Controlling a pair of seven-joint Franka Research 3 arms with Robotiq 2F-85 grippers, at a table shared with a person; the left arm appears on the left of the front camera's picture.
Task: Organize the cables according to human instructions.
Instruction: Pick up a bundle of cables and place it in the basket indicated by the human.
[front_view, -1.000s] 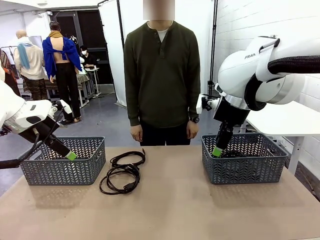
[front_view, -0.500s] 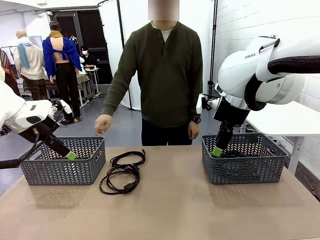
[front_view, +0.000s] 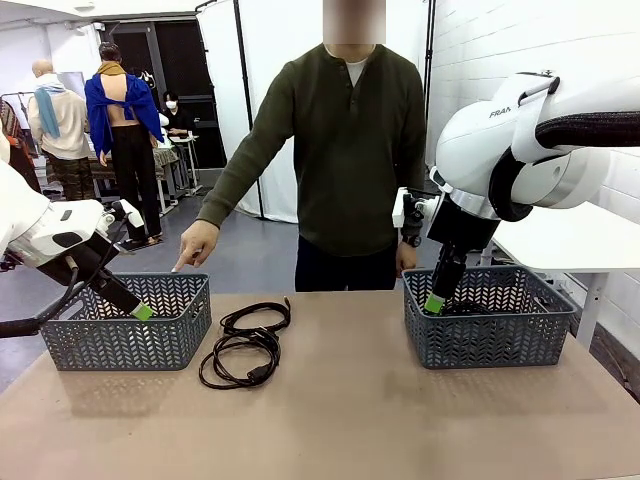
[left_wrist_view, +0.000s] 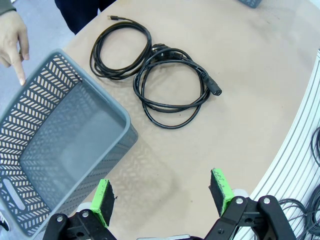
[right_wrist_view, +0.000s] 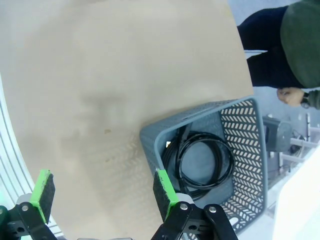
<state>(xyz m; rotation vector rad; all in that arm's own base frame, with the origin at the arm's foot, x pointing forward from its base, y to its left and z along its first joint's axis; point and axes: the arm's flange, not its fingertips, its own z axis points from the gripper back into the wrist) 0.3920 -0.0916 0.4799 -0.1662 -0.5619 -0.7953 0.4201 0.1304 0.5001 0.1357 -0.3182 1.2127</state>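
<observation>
Front view: person in dark olive shirt (front_view: 350, 150) points w/ one hand (front_view: 195, 245) down at the grey lattice plastic basket on the left (front_view: 110, 345). Two loose coils of thin black power cord (front_view: 245, 345) lie on the tan table (front_view: 350, 420) just beside it; more cord (right_wrist_view: 202, 160) sits in the matching right-hand basket (right_wrist_view: 240, 115). Left gripper (left_wrist_view: 161, 190) and right gripper (right_wrist_view: 102, 190) both spread wide, empty (each hovers by its own basket). Step: taking the instruction, I'd say. Next prob needs left gripper down onto a coil, then into that basket
</observation>
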